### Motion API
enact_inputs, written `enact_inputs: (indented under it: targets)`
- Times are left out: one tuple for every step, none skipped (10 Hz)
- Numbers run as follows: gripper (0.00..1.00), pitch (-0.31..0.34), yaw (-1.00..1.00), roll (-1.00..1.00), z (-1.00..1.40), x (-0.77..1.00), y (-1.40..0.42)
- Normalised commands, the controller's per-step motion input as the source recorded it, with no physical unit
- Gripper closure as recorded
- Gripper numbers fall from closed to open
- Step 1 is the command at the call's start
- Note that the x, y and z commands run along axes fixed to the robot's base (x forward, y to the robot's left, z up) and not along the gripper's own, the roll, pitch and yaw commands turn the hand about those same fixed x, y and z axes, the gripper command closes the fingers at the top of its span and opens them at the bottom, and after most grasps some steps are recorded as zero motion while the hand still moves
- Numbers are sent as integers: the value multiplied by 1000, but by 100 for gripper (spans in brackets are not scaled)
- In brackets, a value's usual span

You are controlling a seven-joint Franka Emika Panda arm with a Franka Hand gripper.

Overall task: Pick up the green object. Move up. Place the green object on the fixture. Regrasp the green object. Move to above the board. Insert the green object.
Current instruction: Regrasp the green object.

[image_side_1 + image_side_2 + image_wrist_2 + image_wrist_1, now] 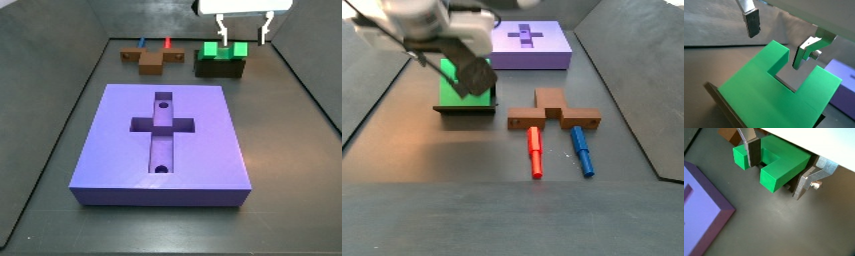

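**Regrasping the green object on the fixture**

The green object (222, 50) sits on the fixture (221, 69), which stands beyond the far short edge of the board (164, 140), toward its right corner as a side view shows it. The brown cross-shaped piece (150, 59) with its red and blue pegs lies just beside the fixture, apart from it.

The claw (776, 169) is released — its two silver fingers (751, 22) stand apart, one on each side of an arm of the green object. In both wrist views the fingers hang around that arm of the block and I see no pad pressing on it; whether one pad already touches the green surface, I cannot tell.

I judge that the step in hand is the regrasp. To do it well, the claw should go down straight, so that both pads meet flat faces of the block and not an edge of its notch. The fingers should close slowly and evenly — a one-sided push could tilt the block in the fixture. The lift should also be vertical, clear of the fixture walls, before any travel toward the cross-shaped recess (160, 124) in the board.
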Motion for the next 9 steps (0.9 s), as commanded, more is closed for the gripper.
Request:
enact_inputs:
  targets:
    - [0,-151,123,1000,120,-174,-31]
    - [0,-203,111,1000,160,-100,-86]
    - [0,-323,89,934,140,0,-91]
    - [0,-323,31,1000,80,6,-103]
    - [0,-314,0,1000,63,100,-137]
    - [0,-129,0,1000,23,329,-140]
    - [0,0,0,1000,0,23,-54]
    - [0,100,14,1000,29,0,-6]
    - [0,149,49,1000,40,-37,0]
